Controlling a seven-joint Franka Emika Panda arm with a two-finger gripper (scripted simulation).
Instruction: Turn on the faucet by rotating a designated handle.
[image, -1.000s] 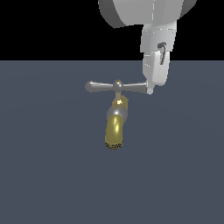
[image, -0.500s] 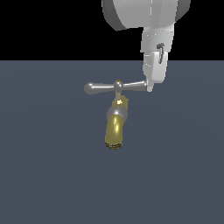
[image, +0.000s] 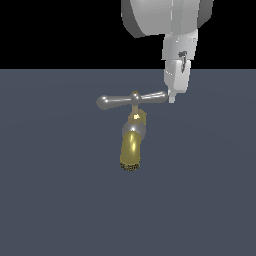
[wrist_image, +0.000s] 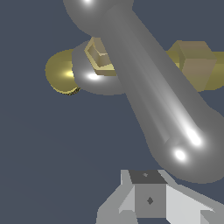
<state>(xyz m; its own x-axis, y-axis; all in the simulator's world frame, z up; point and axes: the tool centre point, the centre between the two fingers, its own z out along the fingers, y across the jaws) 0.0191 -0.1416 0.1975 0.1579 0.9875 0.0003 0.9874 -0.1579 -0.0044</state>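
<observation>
The faucet hangs with its brass-gold spout pointing down, a silver collar above it. On top sits the handle, a glossy silver-grey crossbar on a small brass hub. My gripper is shut and empty, its tip pressed against the handle's end on the exterior view's right. In the wrist view the handle fills the picture diagonally, its bulbous end just in front of my gripper. Behind the bar show the spout and the brass hub.
A flat dark grey-blue surface lies behind and around the faucet. A brass block of the faucet's body shows beyond the handle in the wrist view. The arm's white wrist hangs above the handle's end.
The handle has turned a little: its end by the gripper has risen in the exterior view and its other end has dropped. The gripper has shifted slightly along with it.
</observation>
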